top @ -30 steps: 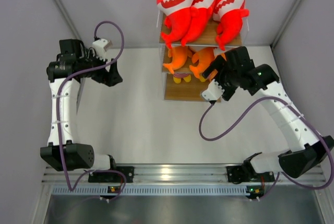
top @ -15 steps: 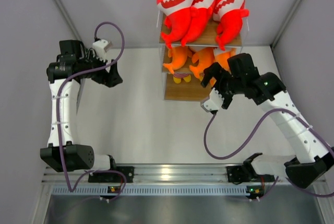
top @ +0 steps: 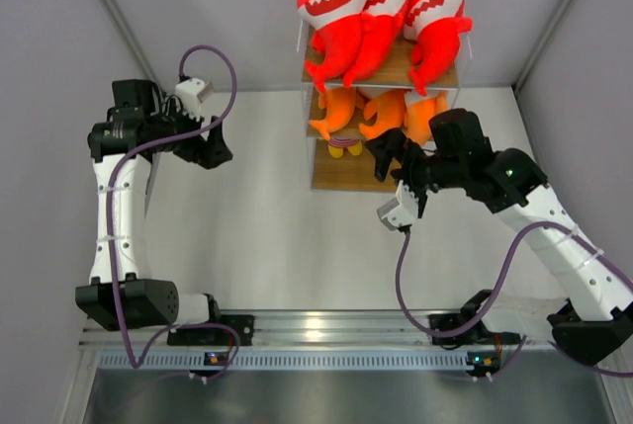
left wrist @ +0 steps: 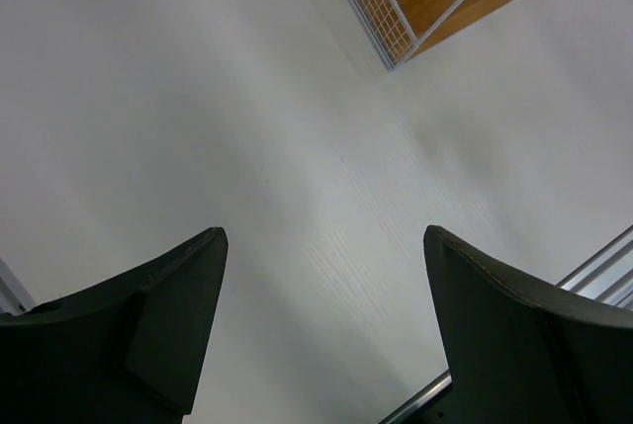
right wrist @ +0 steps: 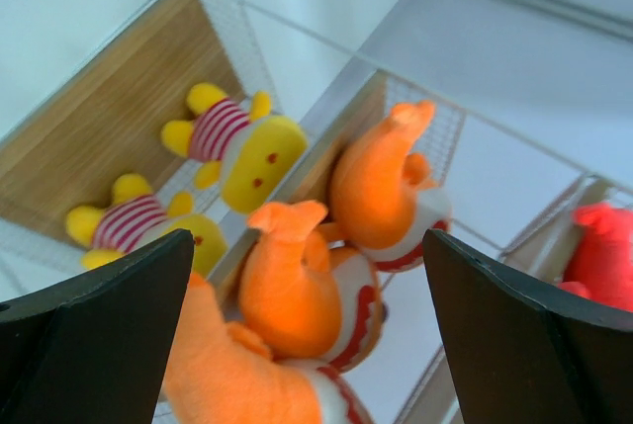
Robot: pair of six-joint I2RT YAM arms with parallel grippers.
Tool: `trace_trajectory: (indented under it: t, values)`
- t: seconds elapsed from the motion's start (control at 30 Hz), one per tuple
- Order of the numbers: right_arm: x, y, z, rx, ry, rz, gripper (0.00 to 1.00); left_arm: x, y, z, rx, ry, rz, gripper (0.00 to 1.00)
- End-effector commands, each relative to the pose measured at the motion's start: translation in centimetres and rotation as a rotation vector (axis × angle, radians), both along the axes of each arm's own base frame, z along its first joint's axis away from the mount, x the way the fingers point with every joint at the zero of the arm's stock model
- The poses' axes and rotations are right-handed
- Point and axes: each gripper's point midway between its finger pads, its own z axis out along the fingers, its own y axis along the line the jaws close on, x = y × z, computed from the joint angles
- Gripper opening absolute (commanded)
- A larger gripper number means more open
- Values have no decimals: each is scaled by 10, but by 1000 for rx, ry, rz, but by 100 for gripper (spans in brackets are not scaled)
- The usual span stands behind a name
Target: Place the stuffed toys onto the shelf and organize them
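My right pincer [top: 391, 157] is wide open, and I see nothing held between its two black fingers. It stands just in front of the shelf [top: 346, 177], at the height of the lower boards.

Through the gap between the fingers, my wrist camera looks at the three orange fish plushes [right wrist: 381, 197]. They lie side by side on the middle board, with their tails toward me. The nearest one is cut off by the lower edge of the picture, so I cannot tell if a finger touches it. Under them, on the bottom board, are two yellow toys [right wrist: 242, 147] with striped bodies. On the top board the three red shark plushes [top: 381, 24] lie close together. Their heads are toward the far wall and their tails reach the front edge of the board.

My right arm rises from its base at the near right corner, bends at the elbow and reaches to the left, with the wrist turned to the shelf. A purple cable [top: 435, 276] hangs in a loop under it.

My left pincer [left wrist: 323, 241] is also wide open and holds nothing. Under it is the white table [left wrist: 297, 98], and one corner of the shelf shows at the upper edge of that view. My left arm stands upright from its base and is folded at the top. Its pincer points down and to the right, well apart from the shelf.
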Motion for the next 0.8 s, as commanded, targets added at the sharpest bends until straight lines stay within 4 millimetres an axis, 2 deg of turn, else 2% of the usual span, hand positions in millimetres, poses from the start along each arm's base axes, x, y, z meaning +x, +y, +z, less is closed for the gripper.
trace_trajectory:
  t: [0.0,0.03,0.1,0.13,0.17,0.2,0.23,0.27,0.3,0.37,0.47,0.5,0.57,0.6,0.63,0.7,0.77]
  values:
    - [-23,43,56,79,-336,326,99,-3,5,1,11,-5,30,87]
    - [-19,47,66,131,-343,290,99,-3,8,-3,19,11,47,87]
    - [-25,54,84,219,-350,268,99,-3,15,-11,47,30,79,87]
    - [-25,56,86,295,-273,211,100,-4,15,-16,52,43,82,87]
    - [-26,59,115,403,-310,190,99,-6,16,-18,56,49,86,87]
    - [-32,64,127,478,-288,179,99,-6,17,-19,57,53,91,87]
    - [-30,64,132,567,-201,111,99,-8,16,-21,55,55,88,87]
    - [-37,65,164,690,-237,117,99,-9,14,-23,47,63,83,86]
    - [-40,65,171,770,-162,83,99,-10,12,-23,35,66,73,86]
    - [-46,62,201,900,-139,67,99,-11,8,-24,17,73,62,86]
    - [-57,53,235,1106,44,34,99,-12,3,-27,-10,82,37,86]
    - [-62,46,257,1249,149,20,99,-13,1,-28,-16,87,32,86]
    - [-65,33,278,1402,246,1,99,-13,-1,-30,-25,90,21,85]
    - [-62,23,288,1535,352,-42,99,-14,-1,-32,-24,95,17,85]
    - [-62,15,293,1603,404,-64,99,-15,-1,-33,-22,90,8,84]
    - [-51,1,295,1760,583,-169,91,-19,-3,-37,-17,93,-10,84]
    - [-33,-12,281,1866,692,-338,79,-22,-4,-36,-8,67,-37,84]
